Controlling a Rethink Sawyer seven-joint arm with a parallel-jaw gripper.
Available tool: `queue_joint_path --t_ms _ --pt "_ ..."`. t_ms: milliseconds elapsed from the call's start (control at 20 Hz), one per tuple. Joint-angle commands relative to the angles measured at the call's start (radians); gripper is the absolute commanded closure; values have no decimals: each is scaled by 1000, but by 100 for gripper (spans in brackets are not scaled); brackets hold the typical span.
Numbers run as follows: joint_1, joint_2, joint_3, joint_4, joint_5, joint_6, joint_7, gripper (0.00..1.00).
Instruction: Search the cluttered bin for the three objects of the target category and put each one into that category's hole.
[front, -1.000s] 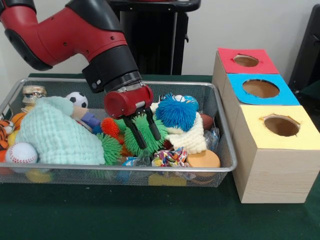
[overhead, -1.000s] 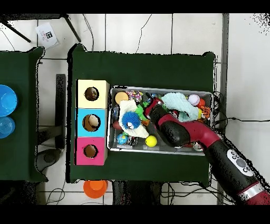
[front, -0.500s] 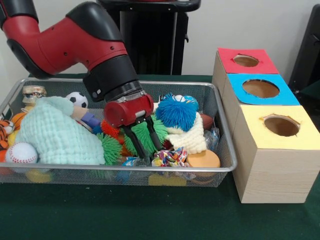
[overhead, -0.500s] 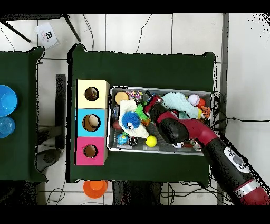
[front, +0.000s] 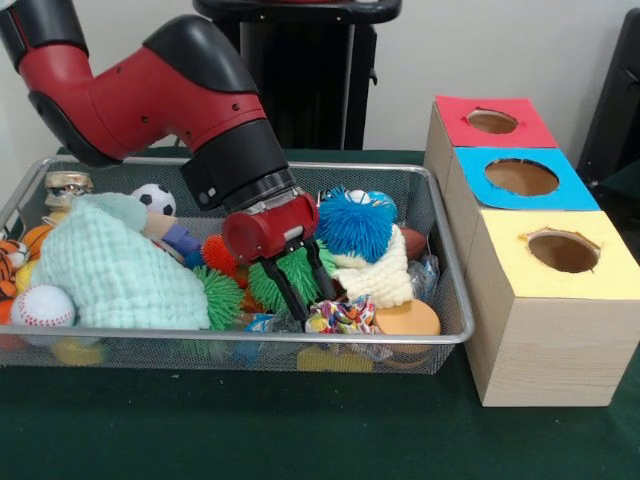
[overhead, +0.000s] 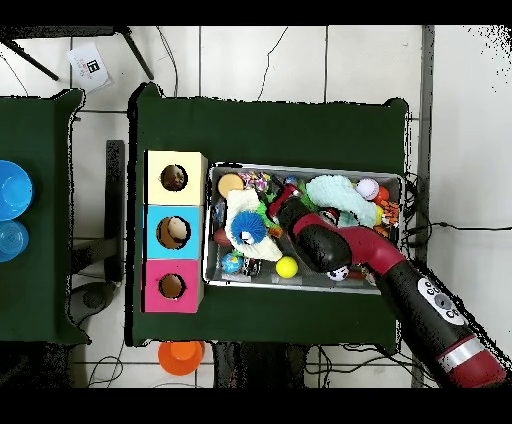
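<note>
The silver wire-mesh bin (front: 250, 338) is full of toys and also shows in the overhead view (overhead: 300, 168). My gripper (front: 314, 306) reaches down into its front middle, fingers apart, open. A green spiky toy (front: 290, 272) sits between and behind the fingers. A multicoloured rope toy (front: 342, 315) lies just below the tips. A blue spiky ball (front: 355, 225) sits right beside the wrist on a cream knitted piece (front: 378, 272). The blue-topped hole (front: 521, 177) is the middle of three boxes to the right of the bin; overhead (overhead: 172, 232) it holds something pale.
A red-topped hole (front: 492, 121) and a yellow-topped hole (front: 563, 250) flank the blue one. In the bin lie a mint cloth (front: 115, 270), a baseball (front: 42, 305), a small soccer ball (front: 153, 198), an orange disc (front: 405, 320) and a yellow ball (overhead: 287, 266).
The gripper has shifted a little to the right, toward the boxes, and the arm has swung with it. The fingers stay apart. The toys have not visibly moved.
</note>
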Motion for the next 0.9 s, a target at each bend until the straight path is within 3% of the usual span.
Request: queue_joint_path --t_ms 50,900 --pt "17 44 -71 -136 -34 148 -15 0" --pt "-52 150 27 -161 -63 150 -124 0"
